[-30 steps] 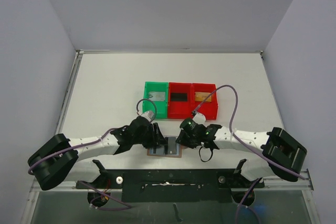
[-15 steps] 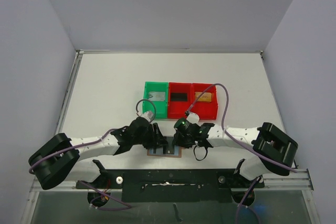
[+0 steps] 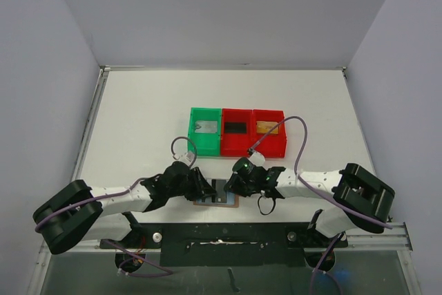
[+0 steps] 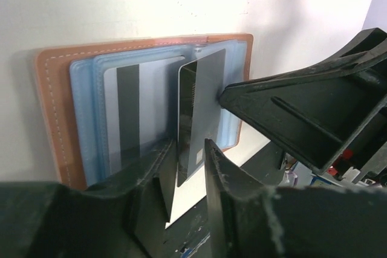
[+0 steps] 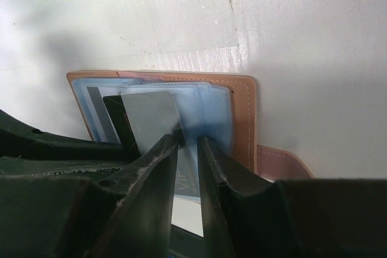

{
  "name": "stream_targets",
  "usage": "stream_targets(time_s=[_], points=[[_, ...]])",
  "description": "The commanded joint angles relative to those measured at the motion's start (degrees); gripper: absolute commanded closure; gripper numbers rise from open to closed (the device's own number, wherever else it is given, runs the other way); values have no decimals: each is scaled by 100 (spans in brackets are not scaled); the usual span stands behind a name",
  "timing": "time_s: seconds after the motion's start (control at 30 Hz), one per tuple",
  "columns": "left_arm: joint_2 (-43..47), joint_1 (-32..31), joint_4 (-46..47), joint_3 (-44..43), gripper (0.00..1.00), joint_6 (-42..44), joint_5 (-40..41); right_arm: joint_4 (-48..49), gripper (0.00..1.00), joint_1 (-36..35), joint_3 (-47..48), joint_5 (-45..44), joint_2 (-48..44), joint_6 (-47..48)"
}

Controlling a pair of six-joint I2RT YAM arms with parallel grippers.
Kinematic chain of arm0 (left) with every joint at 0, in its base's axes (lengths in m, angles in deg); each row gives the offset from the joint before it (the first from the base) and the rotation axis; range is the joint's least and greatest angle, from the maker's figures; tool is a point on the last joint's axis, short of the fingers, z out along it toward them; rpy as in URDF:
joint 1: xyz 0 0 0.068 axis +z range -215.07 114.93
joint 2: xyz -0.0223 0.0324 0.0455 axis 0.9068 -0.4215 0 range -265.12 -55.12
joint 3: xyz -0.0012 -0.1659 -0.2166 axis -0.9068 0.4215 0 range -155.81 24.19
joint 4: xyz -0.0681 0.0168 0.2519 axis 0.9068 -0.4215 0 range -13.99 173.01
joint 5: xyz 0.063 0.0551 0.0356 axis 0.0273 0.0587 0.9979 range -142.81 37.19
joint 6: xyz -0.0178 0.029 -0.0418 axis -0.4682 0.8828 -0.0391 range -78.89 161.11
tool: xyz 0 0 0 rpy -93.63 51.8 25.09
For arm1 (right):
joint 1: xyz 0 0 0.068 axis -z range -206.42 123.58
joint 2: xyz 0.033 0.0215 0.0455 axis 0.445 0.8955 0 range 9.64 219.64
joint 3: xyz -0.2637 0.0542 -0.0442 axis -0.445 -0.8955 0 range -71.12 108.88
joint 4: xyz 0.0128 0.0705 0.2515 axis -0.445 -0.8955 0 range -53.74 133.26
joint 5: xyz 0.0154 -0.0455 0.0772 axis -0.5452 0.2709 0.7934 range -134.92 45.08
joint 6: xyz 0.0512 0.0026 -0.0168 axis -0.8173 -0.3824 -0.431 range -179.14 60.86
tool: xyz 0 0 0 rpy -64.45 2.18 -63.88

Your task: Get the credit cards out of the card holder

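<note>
Credit card (image 4: 202, 107) tilted up, clamped in left hand (image 4: 188, 147), right hand (image 5: 187, 141) at card holder (image 5: 245, 119), grip unclear

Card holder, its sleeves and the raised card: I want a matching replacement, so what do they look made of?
The card holder: tan leather or imitation, matt, stitched edge. The sleeves: soft clear bluish plastic, glossy. The card: stiff plastic probably, dark, slight sheen, tilted up unbent.

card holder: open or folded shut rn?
Open: the card holder lies spread flat on the table, clear sleeves facing up, a striped card sleeved, a dark card tilted up within the left gripper.
</note>
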State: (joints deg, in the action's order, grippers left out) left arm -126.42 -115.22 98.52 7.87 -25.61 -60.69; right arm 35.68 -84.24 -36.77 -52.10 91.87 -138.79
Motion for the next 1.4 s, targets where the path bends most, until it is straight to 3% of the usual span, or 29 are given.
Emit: stream_targets(time_s=[0.0,0.13,0.2,0.47,0.8,1.1,1.27,1.37], points=[[108,21,385,204,79,-203,35,-598,77,-62,-267,-39,74,-104],[182,12,477,208,89,-225,50,-746,76,-62,-257,-112,-27,-111],[219,15,505,200,100,-244,89,-786,76,-56,-270,-133,-69,-116],[267,59,420,129,100,-167,31,-1183,77,5,-133,-307,-435,94],[448,89,238,176,100,-114,70,-238,73,65,-121,-106,-1233,731],[434,98,425,201,100,-102,-21,767,71,130,1,580,-352,820],[405,117,588,277,100,-198,-83,213,75,168,212,502,209,714],[356,119,616,278,94,-201,-107,-95,76,149,331,456,347,781]])
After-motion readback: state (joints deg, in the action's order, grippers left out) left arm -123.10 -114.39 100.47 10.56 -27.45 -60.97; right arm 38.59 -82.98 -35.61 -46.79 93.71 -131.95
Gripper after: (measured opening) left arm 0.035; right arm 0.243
